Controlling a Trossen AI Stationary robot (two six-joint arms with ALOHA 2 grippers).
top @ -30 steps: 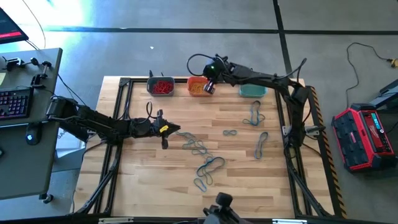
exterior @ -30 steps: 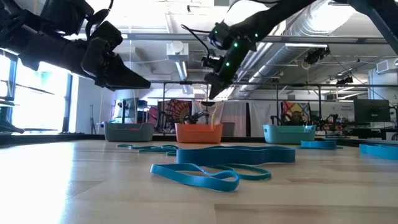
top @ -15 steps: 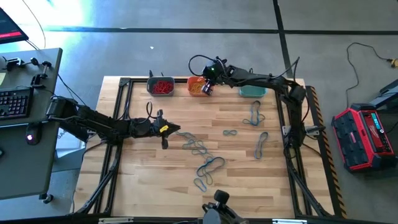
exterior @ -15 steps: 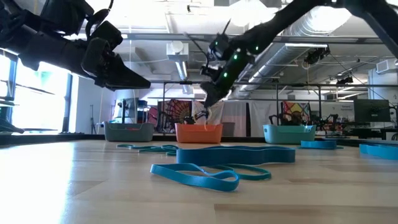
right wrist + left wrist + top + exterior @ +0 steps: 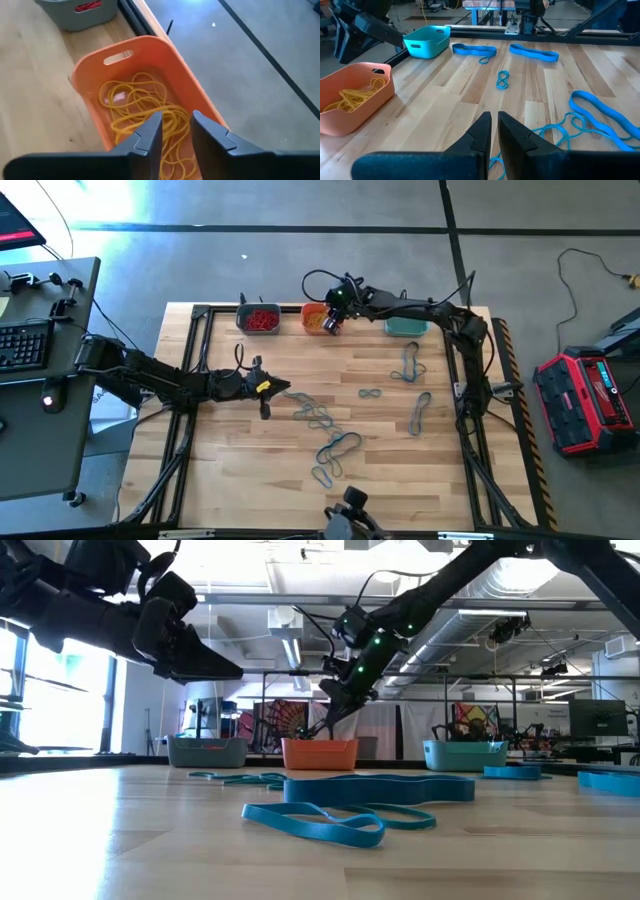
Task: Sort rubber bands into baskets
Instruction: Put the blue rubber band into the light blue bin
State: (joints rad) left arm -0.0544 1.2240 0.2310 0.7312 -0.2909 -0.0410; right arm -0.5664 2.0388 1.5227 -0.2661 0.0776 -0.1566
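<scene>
Three baskets stand along the table's far edge: a grey one [image 5: 259, 318] with red rubber bands, an orange one [image 5: 316, 319] with yellow bands [image 5: 145, 112], and a teal one [image 5: 406, 327]. My right gripper [image 5: 175, 132] hangs just above the orange basket [image 5: 145, 50], open, with nothing between its fingers. Several blue bands [image 5: 325, 422] lie loose on the wood in the table's middle and right. My left gripper [image 5: 495, 131] is shut and empty. It hovers above the table left of the blue bands [image 5: 600, 115].
A black frame rail [image 5: 200, 340] runs round the table top. More blue bands lie near the teal basket [image 5: 410, 365] and at the right [image 5: 420, 410]. A dark camera mount [image 5: 345, 515] sits at the near edge. Bare wood [image 5: 250, 460] lies at the near left.
My right gripper has gone down toward the orange basket and tipped more steeply. The pale band that hung below its fingers no longer shows there.
</scene>
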